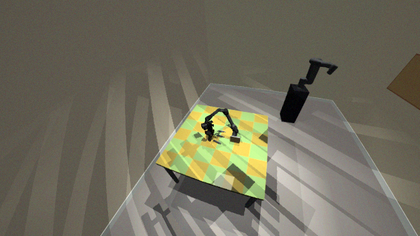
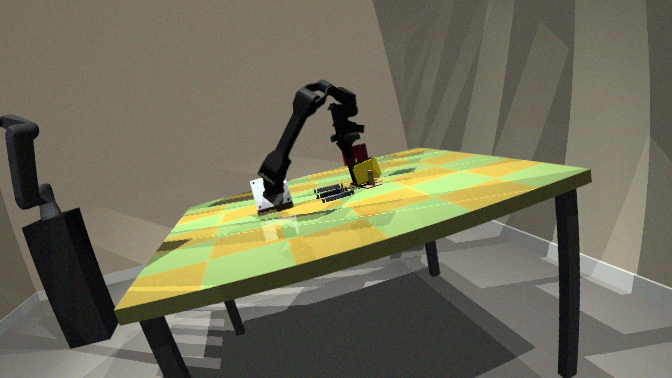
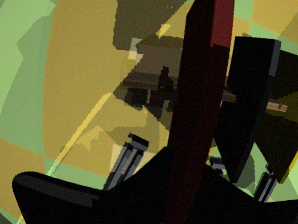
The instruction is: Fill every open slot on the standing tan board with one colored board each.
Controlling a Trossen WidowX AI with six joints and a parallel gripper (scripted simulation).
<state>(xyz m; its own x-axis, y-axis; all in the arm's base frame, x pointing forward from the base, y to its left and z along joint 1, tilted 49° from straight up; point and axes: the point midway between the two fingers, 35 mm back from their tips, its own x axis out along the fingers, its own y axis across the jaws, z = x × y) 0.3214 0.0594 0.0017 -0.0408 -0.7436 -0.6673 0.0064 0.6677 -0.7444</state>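
Red board (image 2: 359, 151) (image 3: 201, 100) grasped in the black pincer (image 1: 210, 138) (image 2: 351, 156) (image 3: 173, 155) is poised upright and crosswise over the standing tan board (image 2: 370, 176) (image 3: 277, 106), not yet seated, by all appearances. A yellow board (image 2: 366, 170) (image 3: 293, 171) and a dark board (image 3: 250, 95) stand at the tan board, likely already slotted. Beside it on the tabletop (image 1: 200, 156) (image 2: 430, 220) (image 3: 22, 100), dark holders (image 1: 217, 142) (image 2: 338, 196) (image 3: 126, 162) show no boards; pressing home and release remain, though any further open slots cannot be counted.

A green-and-orange checkered table (image 1: 200, 162) (image 2: 420, 205) (image 3: 70, 100) carries dark holders (image 2: 334, 192) (image 3: 125, 162) near a white base plate (image 2: 258, 192).
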